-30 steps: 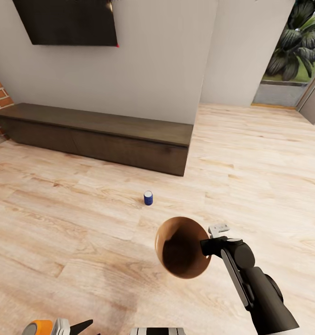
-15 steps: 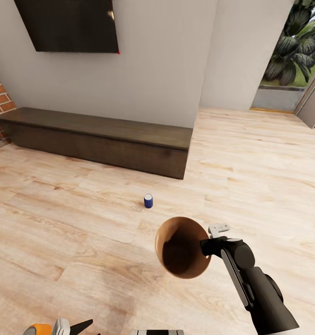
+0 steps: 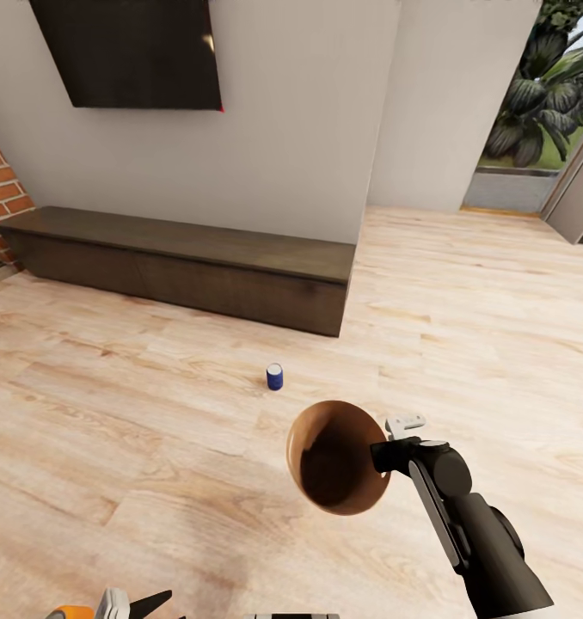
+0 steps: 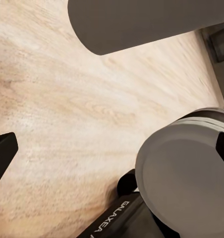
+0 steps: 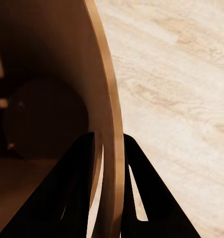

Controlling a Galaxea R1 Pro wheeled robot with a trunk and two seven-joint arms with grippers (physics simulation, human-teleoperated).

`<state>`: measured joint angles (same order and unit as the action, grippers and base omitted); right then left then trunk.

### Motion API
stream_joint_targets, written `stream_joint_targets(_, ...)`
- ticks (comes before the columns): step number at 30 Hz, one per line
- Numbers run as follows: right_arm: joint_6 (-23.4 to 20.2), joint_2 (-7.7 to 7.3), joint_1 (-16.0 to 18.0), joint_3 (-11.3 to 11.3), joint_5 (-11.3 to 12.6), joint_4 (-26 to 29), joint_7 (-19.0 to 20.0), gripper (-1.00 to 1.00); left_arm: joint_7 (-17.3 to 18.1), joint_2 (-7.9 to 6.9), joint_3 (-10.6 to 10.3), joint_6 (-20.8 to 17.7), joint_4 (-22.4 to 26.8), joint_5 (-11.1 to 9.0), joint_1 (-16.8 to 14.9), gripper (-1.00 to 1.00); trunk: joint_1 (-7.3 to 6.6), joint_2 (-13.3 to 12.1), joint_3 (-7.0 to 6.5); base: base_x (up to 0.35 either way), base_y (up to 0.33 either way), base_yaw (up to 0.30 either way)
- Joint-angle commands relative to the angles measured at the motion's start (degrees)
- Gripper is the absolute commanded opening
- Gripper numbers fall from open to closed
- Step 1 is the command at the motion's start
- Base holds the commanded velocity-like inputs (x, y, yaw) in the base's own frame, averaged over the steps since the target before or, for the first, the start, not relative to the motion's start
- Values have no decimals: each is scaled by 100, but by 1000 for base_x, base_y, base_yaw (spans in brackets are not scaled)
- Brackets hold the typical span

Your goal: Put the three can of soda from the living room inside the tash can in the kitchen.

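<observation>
The right gripper (image 3: 384, 454) holds the trash can (image 3: 334, 468) clear of the floor (image 3: 154, 447), mouth tipped toward the camera; in the right wrist view its fingers (image 5: 80, 188) pinch the thin rim wall (image 5: 109, 124), one inside and one outside. The bin reads as stiff and light, but a rim pinch leaves it free to swing; keep motions slow. A round shape inside it is too dim to identify.

The blue soda can (image 3: 275, 376) stands upright on the floor, ahead of the right fingers and beyond the bin, near the long low cabinet (image 3: 188, 266) but apart from it. Judged light, rigid, smooth-sided and easily toppled; take hold across the middle of the cylinder.

The left gripper (image 3: 137, 603) sits at the lower frame edge with no can at it; the dark finger tips appear parted, with nothing between them.

Open floor surrounds the blue can on all sides; the cabinet front edge is the nearest obstacle, behind it; a doorway opens to the right of the right fingers.
</observation>
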<state>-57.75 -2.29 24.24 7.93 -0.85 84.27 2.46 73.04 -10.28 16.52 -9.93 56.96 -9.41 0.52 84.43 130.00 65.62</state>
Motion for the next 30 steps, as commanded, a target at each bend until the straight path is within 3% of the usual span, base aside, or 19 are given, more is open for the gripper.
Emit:
stream_joint_targets(1,0,1,1,1,102,1,26,-100,0,0,0,0,0,0,-2,100,0,0,-10,0,0,0)
stream_joint_targets(7,0,1,1,6,102,1,26,-100,0,0,0,0,0,0,-1,100,0,0,-43,42,1,0)
stream_joint_targets(16,-2,2,1,7,102,1,26,-100,0,0,-3,-7,0,0,1,100,0,0,-50,240,70,7)
stream_joint_targets(30,-3,2,1,15,97,-7,26,-100,0,0,0,0,0,0,1,100,0,0,-50,26,8,256)
